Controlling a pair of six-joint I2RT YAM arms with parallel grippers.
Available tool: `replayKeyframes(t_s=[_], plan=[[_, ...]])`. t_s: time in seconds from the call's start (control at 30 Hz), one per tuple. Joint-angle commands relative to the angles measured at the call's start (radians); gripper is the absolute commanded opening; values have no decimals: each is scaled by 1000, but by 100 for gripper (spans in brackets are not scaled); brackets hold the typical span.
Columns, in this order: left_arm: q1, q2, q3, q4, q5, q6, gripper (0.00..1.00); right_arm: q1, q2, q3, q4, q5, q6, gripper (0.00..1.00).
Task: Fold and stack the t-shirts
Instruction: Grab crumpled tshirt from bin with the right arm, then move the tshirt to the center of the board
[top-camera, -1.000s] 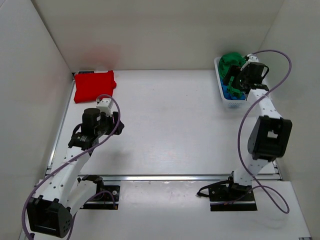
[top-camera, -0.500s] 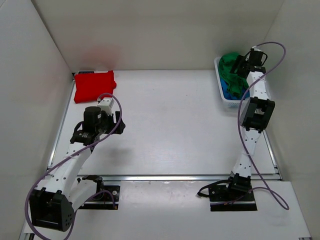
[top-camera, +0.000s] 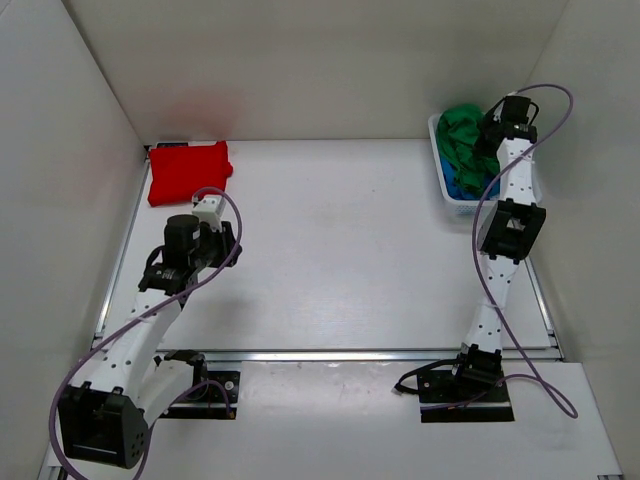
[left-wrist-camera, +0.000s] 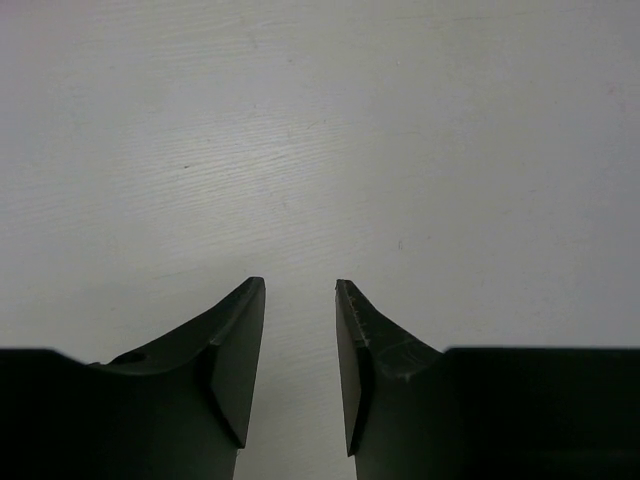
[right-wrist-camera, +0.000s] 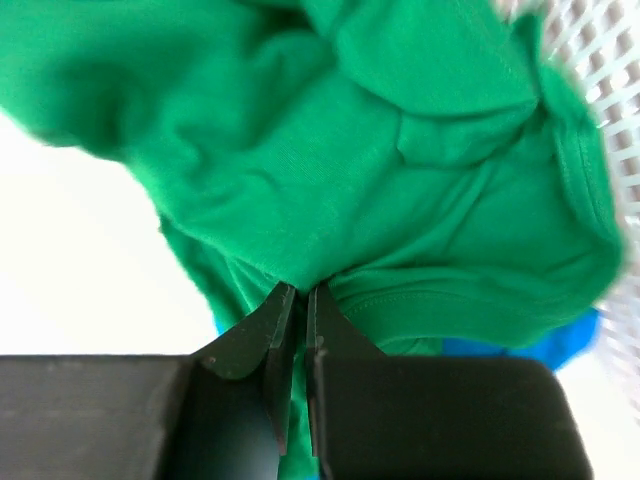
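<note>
A folded red t-shirt lies at the table's far left corner. A crumpled green t-shirt bulges out of the white basket at the far right, with a blue t-shirt under it. My right gripper is shut on a fold of the green t-shirt, beside the basket's mesh wall. In the top view that gripper sits low at the basket. My left gripper hovers over bare table, jaws apart and holding nothing, near the left side.
White walls enclose the table on the left, back and right. A metal rail runs along the near edge by the arm bases. Blue cloth shows below the green fabric.
The right gripper has closed on the green t-shirt. The left gripper's jaws have narrowed; its arm has barely shifted.
</note>
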Motion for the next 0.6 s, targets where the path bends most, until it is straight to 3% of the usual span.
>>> replayKeyframes(t_s=[0.0,0.23,0.33,0.43,0.5,0.57], plan=[[-6,-48,-5,25,23,-4,45,57,-217,88,0,61,-68,0],[-3,-158,111,-82,9,0,47,153,-575,65,43,26,-94,0],[7,-208,127,-113,26,-6,49,218,-780,-28,98,1,-101,0],[4,-246,145,-131,27,-30,49,412,-1073,-376,291,131,-206,0],[6,-251,157,-137,39,-46,49,607,-1319,-740,482,203,-252,0],[12,-260,176,-144,47,-66,49,673,-1400,-819,507,210,-199,0]])
